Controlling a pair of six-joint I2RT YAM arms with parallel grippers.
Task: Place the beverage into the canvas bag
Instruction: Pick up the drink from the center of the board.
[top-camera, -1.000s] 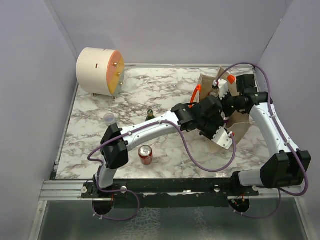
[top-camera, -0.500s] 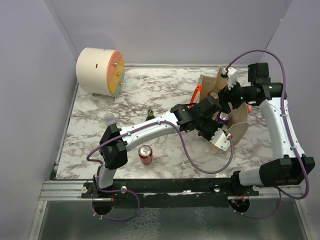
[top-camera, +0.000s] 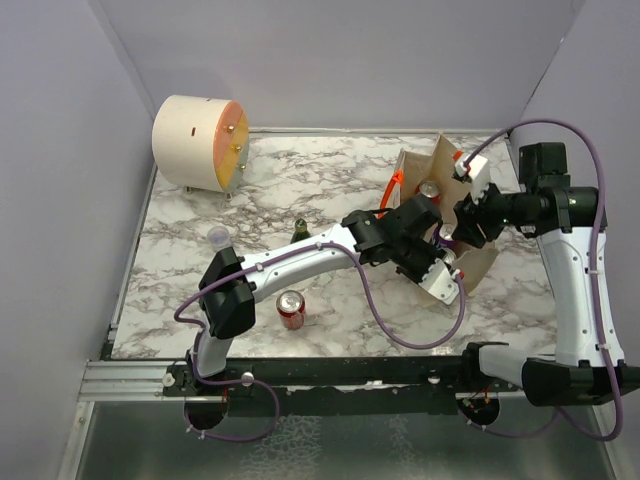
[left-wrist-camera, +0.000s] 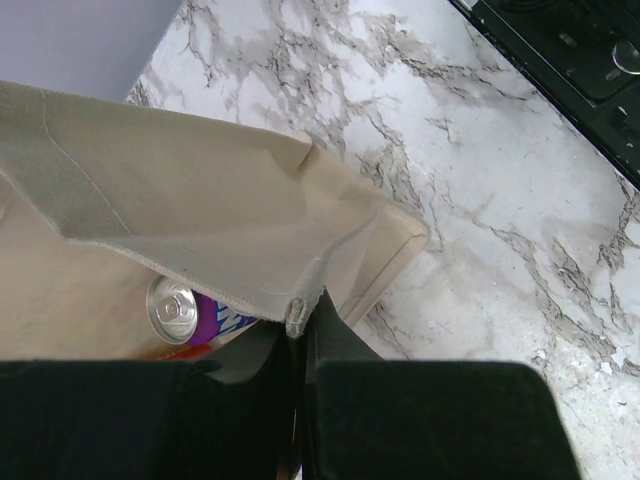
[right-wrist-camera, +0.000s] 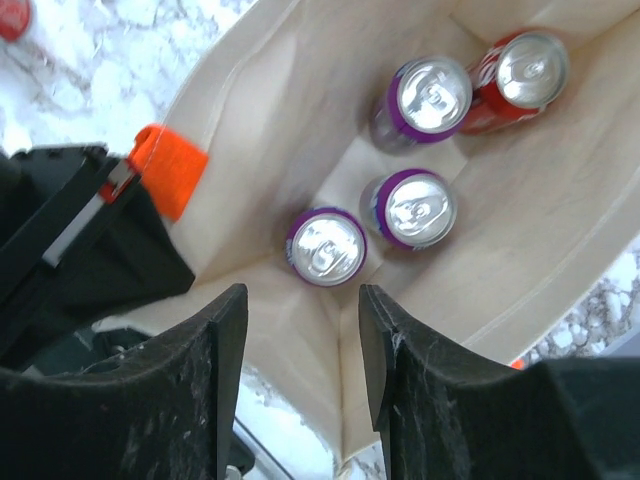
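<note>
The canvas bag (top-camera: 482, 258) stands open at the right of the table, and its orange handle (top-camera: 393, 187) shows at the left rim. My left gripper (left-wrist-camera: 298, 322) is shut on the bag's near rim (left-wrist-camera: 295, 312) and holds it up. My right gripper (right-wrist-camera: 300, 310) hovers open and empty over the bag's mouth. Inside stand three purple beverage cans (right-wrist-camera: 327, 247), (right-wrist-camera: 408, 207), (right-wrist-camera: 432, 92) and a red one (right-wrist-camera: 530, 68). Another red beverage can (top-camera: 291, 309) stands on the table near the left arm.
A cream drum with an orange face (top-camera: 198, 140) sits at the back left. A small clear ball (top-camera: 217, 237) and a small dark object (top-camera: 299, 228) lie behind the left arm. Purple walls close in the table on three sides.
My right gripper has lifted out of the bag and drawn back to the right, its jaws narrowing, with a purple can left inside. The left gripper has kept its hold on the rim.
</note>
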